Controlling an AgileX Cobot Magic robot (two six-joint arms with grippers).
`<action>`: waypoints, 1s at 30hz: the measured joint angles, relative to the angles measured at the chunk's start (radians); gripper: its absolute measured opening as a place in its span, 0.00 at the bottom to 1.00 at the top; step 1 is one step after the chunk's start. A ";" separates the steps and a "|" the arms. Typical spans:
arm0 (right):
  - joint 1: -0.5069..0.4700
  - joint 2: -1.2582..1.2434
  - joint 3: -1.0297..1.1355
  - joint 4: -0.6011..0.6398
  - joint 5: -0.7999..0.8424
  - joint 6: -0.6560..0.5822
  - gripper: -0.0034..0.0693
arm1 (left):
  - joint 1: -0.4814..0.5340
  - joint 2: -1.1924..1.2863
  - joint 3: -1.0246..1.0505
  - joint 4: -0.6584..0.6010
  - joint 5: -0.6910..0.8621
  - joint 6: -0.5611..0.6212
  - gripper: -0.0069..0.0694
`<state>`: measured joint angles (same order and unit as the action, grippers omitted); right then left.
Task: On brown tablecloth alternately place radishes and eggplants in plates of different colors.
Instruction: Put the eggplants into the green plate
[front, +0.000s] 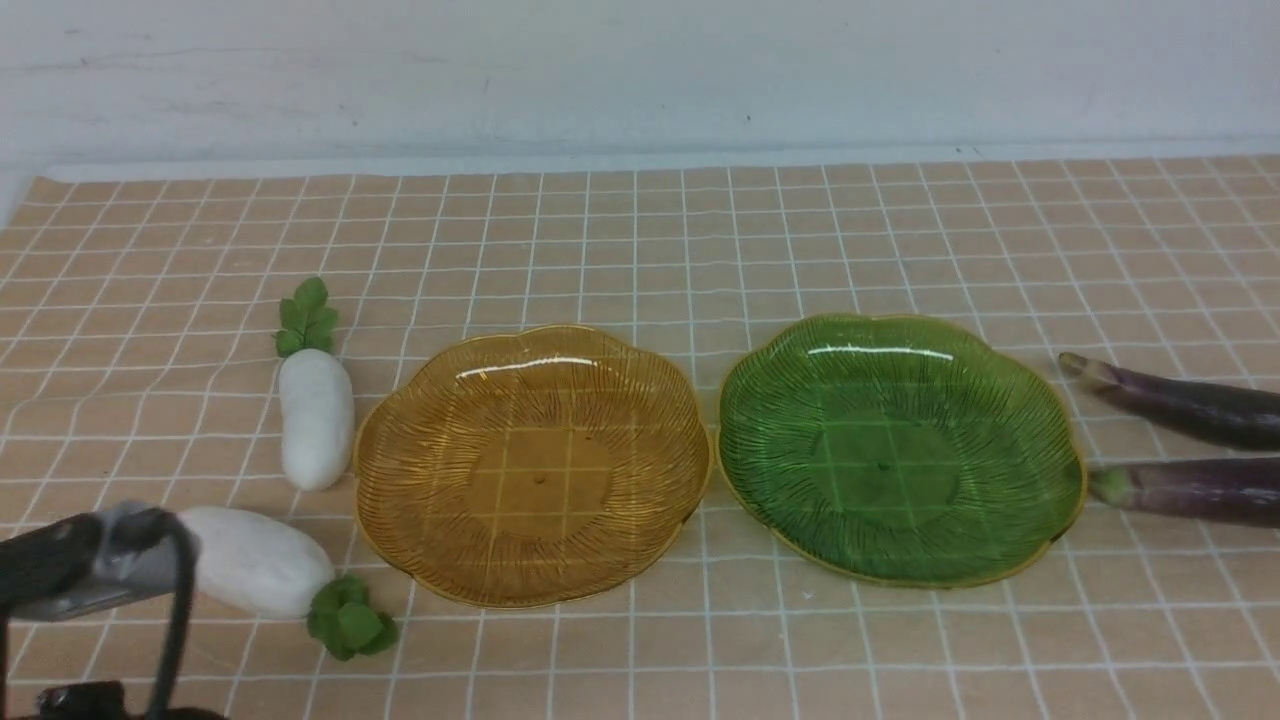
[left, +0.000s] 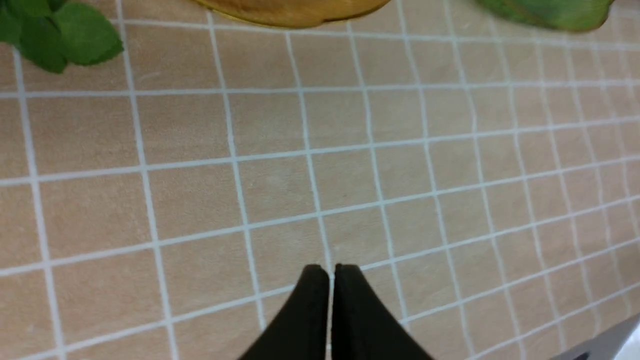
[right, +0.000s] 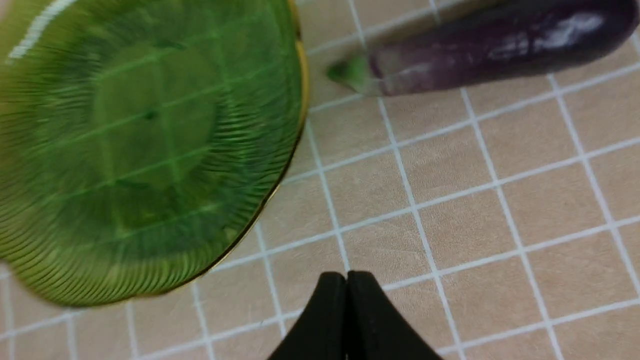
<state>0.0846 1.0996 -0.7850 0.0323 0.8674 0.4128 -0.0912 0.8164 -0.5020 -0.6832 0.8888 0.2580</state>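
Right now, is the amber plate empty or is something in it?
Empty. Only the tablecloth grid shows through the amber plate; the far radish and the near radish lie outside it.

We are holding the left gripper (left: 330, 271) over the cloth (front: 640, 240). The left plate (front: 530, 470) is sitting ahead of it. The near radish (front: 250, 560) is lying just left of that plate, and the far radish (front: 316, 420) is lying behind it, beside the same plate. We are holding the right gripper (right: 346, 276) over the cloth too. The right plate (right: 150, 125) is sitting ahead to its left. The near eggplant (right: 500, 50) is lying ahead to its right, with the far eggplant (front: 1180, 405) behind it.
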 joint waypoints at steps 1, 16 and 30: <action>0.000 0.058 -0.022 -0.006 -0.008 0.021 0.03 | 0.000 0.017 -0.001 0.000 0.000 0.019 0.11; -0.146 0.529 -0.415 -0.065 0.102 0.250 0.16 | 0.000 0.073 -0.006 0.007 -0.005 0.096 0.39; -0.152 0.777 -0.420 -0.145 0.053 0.718 0.81 | 0.000 0.073 -0.006 0.007 -0.007 0.096 0.39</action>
<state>-0.0675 1.8764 -1.2054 -0.1130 0.9206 1.1307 -0.0912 0.8899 -0.5076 -0.6766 0.8816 0.3539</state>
